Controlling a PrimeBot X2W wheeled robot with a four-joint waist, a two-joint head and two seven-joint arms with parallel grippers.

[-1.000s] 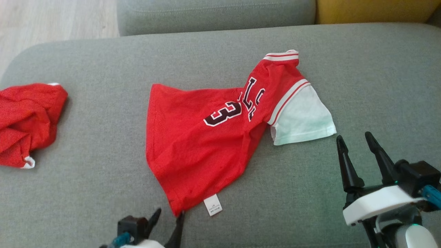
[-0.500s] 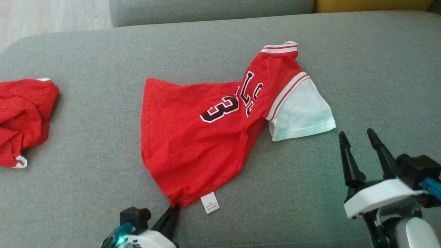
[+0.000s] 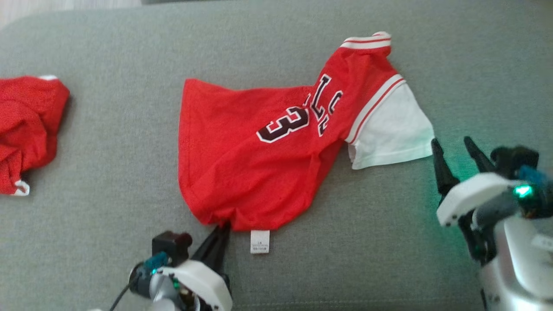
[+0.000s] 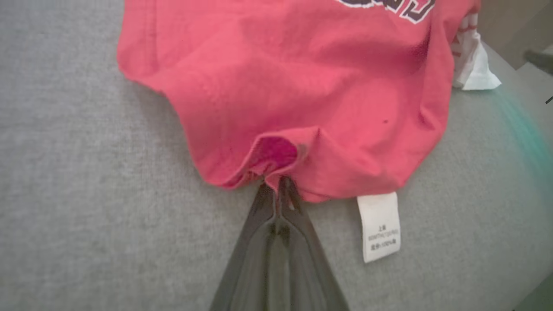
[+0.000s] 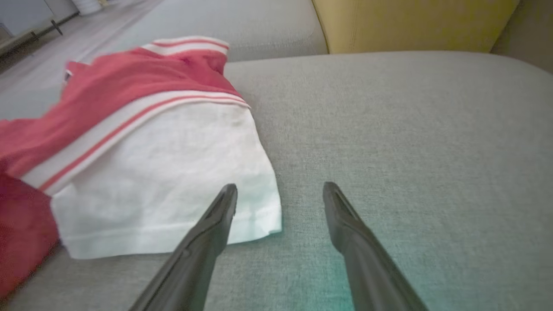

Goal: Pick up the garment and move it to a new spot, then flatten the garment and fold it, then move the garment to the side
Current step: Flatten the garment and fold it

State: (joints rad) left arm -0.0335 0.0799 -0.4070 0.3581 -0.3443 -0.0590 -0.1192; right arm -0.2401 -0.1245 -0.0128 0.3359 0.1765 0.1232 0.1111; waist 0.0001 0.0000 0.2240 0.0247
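Observation:
A red jersey point(image 3: 255, 160) with a dark number 3 and a white sleeve point(image 3: 391, 127) lies spread on the grey sofa cushion point(image 3: 108, 129). My left gripper point(image 3: 222, 228) is shut on the jersey's near hem point(image 4: 278, 179), bunching the cloth beside the white care tag point(image 4: 380, 226). My right gripper point(image 3: 451, 149) stands open just right of the white sleeve point(image 5: 164, 172), with its left fingertip over the sleeve's corner and nothing between the fingers point(image 5: 345, 216).
A second crumpled red garment point(image 3: 26, 125) lies at the cushion's left end. A yellow cushion point(image 5: 410, 23) stands behind the seat in the right wrist view. Bare grey fabric stretches to the right of the jersey.
My left gripper shut on the jersey's near hem and pushed it up into a bunch. The right gripper moved down toward the white sleeve. The head camera tilted, shifting the scene.

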